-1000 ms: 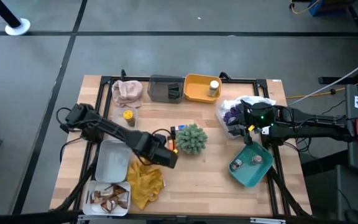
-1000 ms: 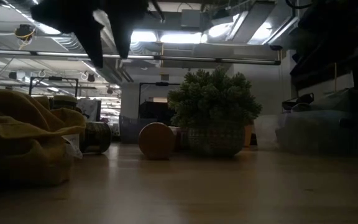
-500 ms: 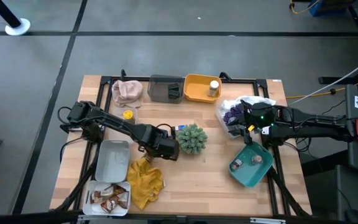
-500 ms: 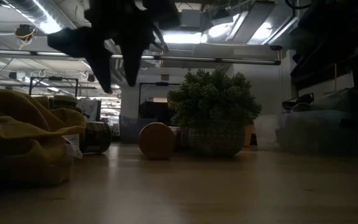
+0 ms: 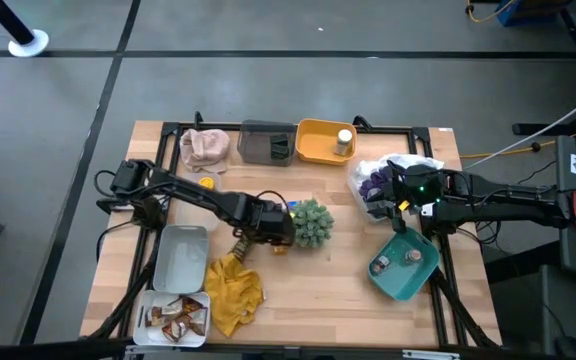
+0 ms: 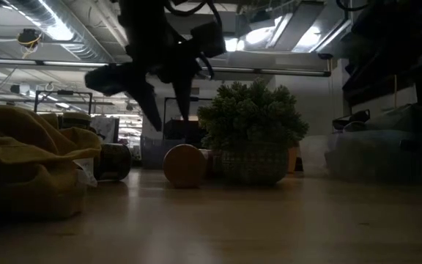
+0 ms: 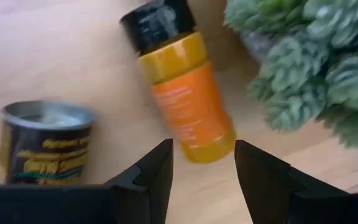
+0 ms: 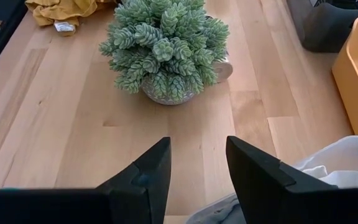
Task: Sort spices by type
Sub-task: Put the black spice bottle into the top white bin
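Left gripper [image 7: 204, 162] spread above orange bottle [image 7: 188, 102] lying mid-frame; best straddled across body, clear of plant [image 7: 309, 68]. Right gripper [image 8: 197, 158] parted, idle.

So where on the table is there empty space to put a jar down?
Bare wood lies at the front middle, between the yellow cloth and the teal tray, below the green plant. It is crowded beside the plant, where the left tool hangs open over an orange bottle and a tin.
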Tool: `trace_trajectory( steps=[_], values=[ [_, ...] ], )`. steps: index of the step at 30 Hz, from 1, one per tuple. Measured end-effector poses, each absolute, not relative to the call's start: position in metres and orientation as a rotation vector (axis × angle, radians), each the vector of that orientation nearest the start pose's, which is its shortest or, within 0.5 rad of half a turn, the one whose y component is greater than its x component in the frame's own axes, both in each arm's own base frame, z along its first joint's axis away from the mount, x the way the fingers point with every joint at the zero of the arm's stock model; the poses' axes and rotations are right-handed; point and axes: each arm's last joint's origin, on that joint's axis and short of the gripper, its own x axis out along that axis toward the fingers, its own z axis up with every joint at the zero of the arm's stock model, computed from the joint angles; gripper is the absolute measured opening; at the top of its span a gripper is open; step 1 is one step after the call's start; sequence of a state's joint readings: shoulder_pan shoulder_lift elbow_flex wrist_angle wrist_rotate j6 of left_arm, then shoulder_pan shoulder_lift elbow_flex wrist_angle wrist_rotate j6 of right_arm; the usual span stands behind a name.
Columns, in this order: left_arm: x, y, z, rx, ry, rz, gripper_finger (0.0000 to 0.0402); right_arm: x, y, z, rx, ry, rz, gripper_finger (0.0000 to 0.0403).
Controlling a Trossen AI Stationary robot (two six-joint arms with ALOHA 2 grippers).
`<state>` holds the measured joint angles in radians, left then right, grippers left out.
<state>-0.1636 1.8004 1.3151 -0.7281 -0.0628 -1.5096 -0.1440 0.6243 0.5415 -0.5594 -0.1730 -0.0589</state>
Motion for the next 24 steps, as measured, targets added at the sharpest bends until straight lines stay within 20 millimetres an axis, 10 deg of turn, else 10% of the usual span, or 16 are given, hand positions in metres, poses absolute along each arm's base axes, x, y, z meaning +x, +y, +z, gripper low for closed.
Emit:
trace_trajectory(
  steps=[24],
  values=[
    [0.349,-0.033,0.168,-1.21,0.951,0.861,0.0258,0.131,-0.014,0.24,0.047,0.633,0.048,0.0154]
  ],
)
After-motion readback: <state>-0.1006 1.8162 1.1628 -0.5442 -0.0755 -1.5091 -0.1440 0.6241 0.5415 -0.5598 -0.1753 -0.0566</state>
